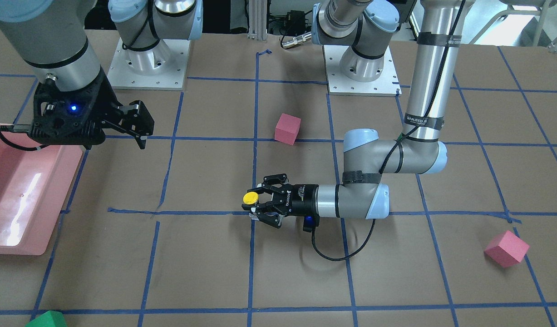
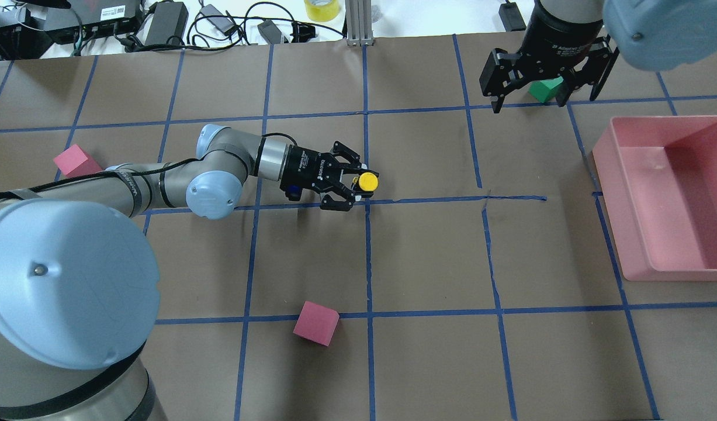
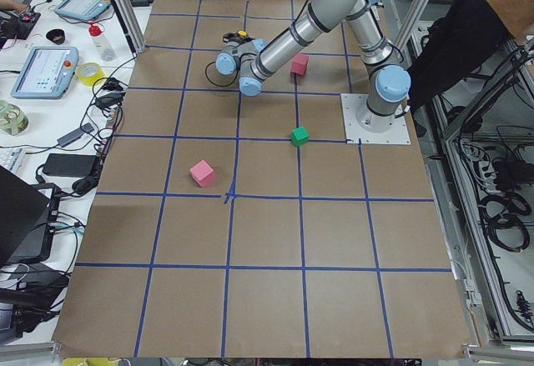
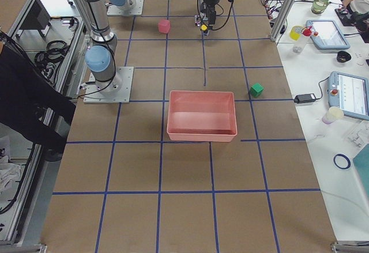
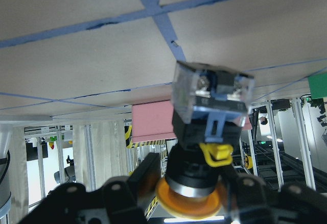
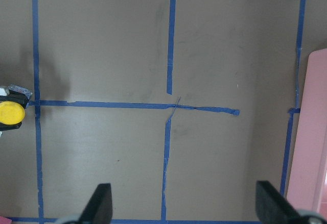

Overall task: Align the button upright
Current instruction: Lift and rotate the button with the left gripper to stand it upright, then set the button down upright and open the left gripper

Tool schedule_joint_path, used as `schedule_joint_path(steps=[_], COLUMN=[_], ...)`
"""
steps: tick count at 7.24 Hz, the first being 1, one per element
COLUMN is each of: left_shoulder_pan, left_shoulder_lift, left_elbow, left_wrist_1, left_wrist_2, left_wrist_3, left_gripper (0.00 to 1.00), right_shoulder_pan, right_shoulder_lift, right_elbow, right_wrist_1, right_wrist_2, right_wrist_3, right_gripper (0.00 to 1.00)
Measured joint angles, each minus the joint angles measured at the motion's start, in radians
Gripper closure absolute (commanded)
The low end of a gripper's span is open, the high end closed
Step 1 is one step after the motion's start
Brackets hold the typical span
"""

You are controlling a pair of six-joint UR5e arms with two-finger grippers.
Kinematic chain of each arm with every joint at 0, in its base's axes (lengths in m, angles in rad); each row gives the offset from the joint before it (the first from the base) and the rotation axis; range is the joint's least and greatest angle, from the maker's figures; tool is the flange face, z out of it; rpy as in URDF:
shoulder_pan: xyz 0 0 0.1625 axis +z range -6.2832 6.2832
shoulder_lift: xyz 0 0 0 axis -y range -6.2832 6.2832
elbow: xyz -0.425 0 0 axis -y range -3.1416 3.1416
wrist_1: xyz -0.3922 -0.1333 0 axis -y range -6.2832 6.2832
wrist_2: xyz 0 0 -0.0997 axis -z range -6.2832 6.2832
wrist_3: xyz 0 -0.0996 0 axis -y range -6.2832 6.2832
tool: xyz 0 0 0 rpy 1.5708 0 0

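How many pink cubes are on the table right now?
2. The near pink cube sits on the robot's side of the table, about midway along it. The far pink cube lies toward the robot's left. The views together show no third, so none seems hidden.

White lettering reading "ROBOTIQ" runs along the black body of the left hand point(image 1: 256, 202), legible in the front-facing and overhead views. The black body of the left hand also carries a small white line of print, too small to read. A black band point(image 1: 422, 120) on the left arm point(image 1: 435, 81) bears white print too blurred to make out.
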Motion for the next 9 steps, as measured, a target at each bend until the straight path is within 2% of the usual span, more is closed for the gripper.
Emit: schedule_joint_path(steps=[2,4,6,9], left_shoulder_pan=[0.001,0.001,0.001,0.001], left_shoulder_lift=[-0.009,-0.010,-0.008,-0.004], left_elbow=[-0.010,-0.015,-0.016,-0.015], left_wrist_1=[-0.037,-0.054,-0.066,-0.072], left_wrist_2=[0.001,-0.003,-0.011,0.000], left_wrist_3=[-0.004,-0.008,-0.009,-0.004], left_gripper=[1.00,0.92,0.28,0.20], right_shoulder_pan=[0.000,0.000,0.000,0.000], right_shoulder_lift=[0.000,0.000,0.000,0.000], right_elbow=[0.000,0.000,0.000,0.000], right_wrist_1=[0.000,0.000,0.000,0.000], right_wrist_2=[0.000,0.001,0.002,0.002], right_wrist_3=[0.000,0.001,0.001,0.001], right_gripper=[0.00,0.00,0.00,0.00])
